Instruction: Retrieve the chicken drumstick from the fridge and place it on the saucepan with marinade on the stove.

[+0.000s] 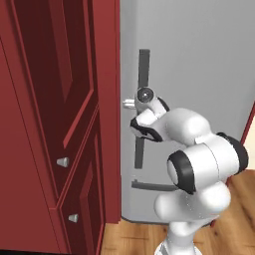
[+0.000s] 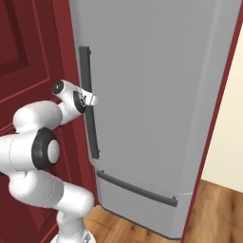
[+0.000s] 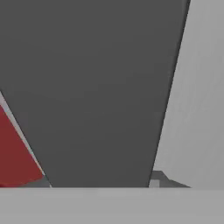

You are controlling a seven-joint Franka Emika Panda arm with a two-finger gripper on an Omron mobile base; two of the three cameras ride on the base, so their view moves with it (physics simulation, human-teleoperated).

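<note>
Handle (image 3: 100, 87) seen very close before hand camera, long axis vertical on closed fridge (image 2: 156, 95) door. Gripper (image 2: 90, 100) placed at handle mid-height; jaw state cannot be told. Drumstick judged inside.

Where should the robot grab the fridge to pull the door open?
Best on the long dark vertical bar handle of the fridge, about halfway up, coming straight from the front. It stands off the door's left edge, so the gripper can probably close across it sideways.
</note>
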